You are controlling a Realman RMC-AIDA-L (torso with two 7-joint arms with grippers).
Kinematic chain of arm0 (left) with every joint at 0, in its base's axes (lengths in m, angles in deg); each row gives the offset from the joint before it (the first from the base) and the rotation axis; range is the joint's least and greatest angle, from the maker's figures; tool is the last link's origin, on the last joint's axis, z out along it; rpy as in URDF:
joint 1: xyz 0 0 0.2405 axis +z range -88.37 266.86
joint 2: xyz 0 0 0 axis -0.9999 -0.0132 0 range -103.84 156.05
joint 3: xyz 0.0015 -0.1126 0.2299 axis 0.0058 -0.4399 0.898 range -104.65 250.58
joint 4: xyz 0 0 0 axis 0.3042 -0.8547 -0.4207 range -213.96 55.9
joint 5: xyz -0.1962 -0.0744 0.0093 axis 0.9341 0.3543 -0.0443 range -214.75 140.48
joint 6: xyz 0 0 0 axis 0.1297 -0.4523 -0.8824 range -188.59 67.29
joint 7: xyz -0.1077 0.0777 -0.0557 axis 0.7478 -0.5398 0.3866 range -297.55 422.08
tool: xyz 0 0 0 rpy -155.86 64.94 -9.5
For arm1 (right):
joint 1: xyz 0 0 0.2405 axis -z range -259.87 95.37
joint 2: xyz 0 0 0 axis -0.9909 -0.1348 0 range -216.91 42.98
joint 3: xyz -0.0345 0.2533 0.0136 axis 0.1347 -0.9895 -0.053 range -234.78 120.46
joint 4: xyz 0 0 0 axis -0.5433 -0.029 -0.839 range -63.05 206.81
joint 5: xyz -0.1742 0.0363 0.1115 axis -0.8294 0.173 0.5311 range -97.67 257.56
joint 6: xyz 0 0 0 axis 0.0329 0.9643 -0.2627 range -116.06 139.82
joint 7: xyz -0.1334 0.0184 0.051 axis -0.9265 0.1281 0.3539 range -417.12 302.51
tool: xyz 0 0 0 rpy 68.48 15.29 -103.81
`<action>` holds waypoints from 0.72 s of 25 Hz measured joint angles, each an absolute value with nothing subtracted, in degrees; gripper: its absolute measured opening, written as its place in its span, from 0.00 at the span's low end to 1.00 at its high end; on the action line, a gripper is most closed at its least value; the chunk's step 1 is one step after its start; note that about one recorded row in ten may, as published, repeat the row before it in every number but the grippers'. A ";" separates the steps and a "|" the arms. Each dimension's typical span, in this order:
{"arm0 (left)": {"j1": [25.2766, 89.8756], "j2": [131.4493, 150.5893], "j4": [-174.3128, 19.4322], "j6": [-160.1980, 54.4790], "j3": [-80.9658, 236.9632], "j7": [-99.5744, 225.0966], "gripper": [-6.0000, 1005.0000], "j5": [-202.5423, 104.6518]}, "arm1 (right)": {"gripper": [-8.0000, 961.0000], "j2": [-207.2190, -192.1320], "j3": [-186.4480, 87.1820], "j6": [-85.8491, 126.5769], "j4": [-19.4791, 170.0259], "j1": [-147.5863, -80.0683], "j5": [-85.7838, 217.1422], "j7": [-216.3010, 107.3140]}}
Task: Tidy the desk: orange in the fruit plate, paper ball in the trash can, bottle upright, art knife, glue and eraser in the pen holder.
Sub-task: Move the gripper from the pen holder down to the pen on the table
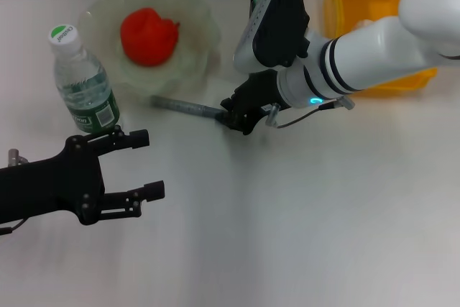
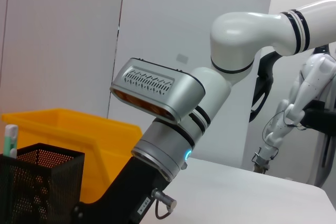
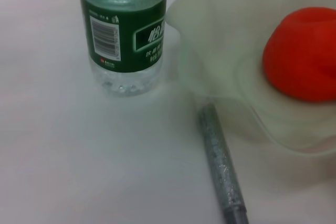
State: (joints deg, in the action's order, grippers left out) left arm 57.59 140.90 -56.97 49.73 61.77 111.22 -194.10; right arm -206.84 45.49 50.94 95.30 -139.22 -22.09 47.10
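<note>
The grey glue point(image 1: 185, 106) lies on the white desk point(image 1: 302, 221) in front of the fruit plate point(image 1: 203, 59), and also shows in the right wrist view point(image 3: 219, 166). My right gripper point(image 1: 231, 116) is down at the glue's right end. The orange point(image 1: 149, 36) sits in the plate. To the plate's left the bottle point(image 1: 83, 84) stands upright. My left gripper point(image 1: 152, 164) hovers open and empty in front of the bottle. The black mesh pen holder point(image 2: 39, 182) holds the art knife point(image 2: 10, 139). The paper ball is in the trash can; the eraser is out of view.
The yellow trash can point(image 1: 359, 5) stands at the back right, partly behind my right arm point(image 1: 374, 48). The pen holder is next to it, behind the right wrist in the head view.
</note>
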 joint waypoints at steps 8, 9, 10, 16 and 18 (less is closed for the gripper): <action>57.33 140.89 -56.97 49.60 61.61 111.16 0.85 -194.10 | 0.16 -206.84 45.49 50.91 94.87 -139.21 -21.71 46.53; 57.34 140.94 -56.97 49.56 61.57 111.14 0.85 -194.10 | 0.15 -206.85 45.49 51.01 94.89 -139.20 -21.67 46.45; 57.34 140.94 -56.97 49.56 61.57 111.14 0.85 -194.10 | 0.15 -206.84 45.49 51.12 94.97 -139.19 -21.66 46.45; 57.53 140.98 -56.97 49.55 61.92 111.14 0.85 -193.41 | 0.13 -206.52 45.14 52.87 96.89 -138.18 -21.75 46.73; 57.64 140.98 -56.97 49.56 61.91 111.28 0.85 -193.39 | 0.13 -206.17 44.87 54.65 98.81 -136.82 -22.03 47.29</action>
